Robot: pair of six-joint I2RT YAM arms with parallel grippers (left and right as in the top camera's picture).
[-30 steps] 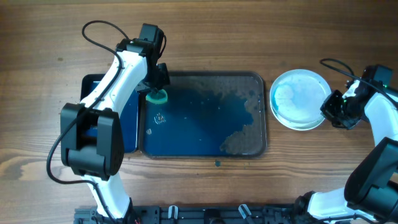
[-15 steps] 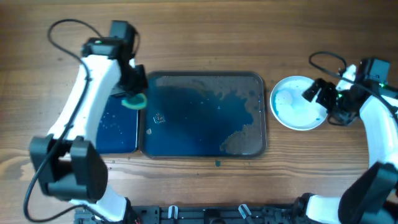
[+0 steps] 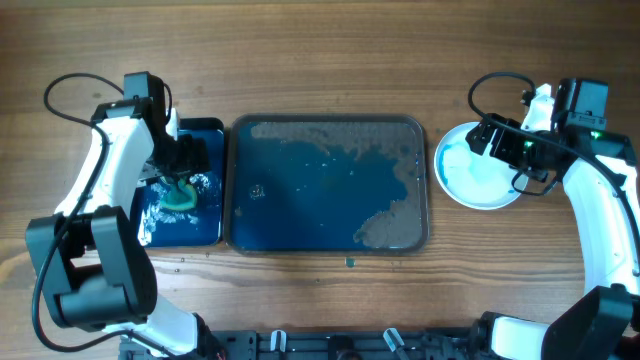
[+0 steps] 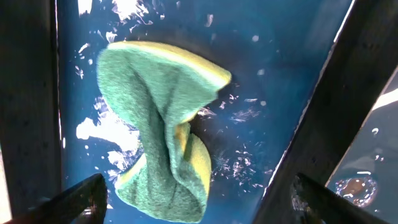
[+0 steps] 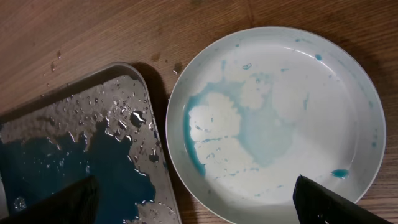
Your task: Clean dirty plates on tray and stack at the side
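Observation:
The large dark tray (image 3: 328, 182) lies mid-table, wet with blue water and grey film. Right of it, on the wood, sits a white plate (image 3: 480, 170) smeared with teal; the right wrist view shows the plate (image 5: 280, 118) beside the tray's corner (image 5: 74, 143). Whether more plates lie under it I cannot tell. My right gripper (image 3: 484, 136) hangs open above the plate's far edge, its jaws (image 5: 196, 193) holding nothing. My left gripper (image 3: 183, 165) is open over the small tray, and the crumpled green-and-yellow sponge (image 4: 163, 124) lies loose between its spread fingers (image 4: 81, 199).
The small narrow tray (image 3: 205, 215) sits against the large tray's left side, with water and foam in it and the sponge (image 3: 181, 195) on it. A small blue drip (image 3: 349, 263) marks the wood in front of the large tray. Cables loop behind both arms.
My left arm carried the sponge left from the large tray to the small tray and let it go. My right gripper opened and moved back over the plate's far edge.

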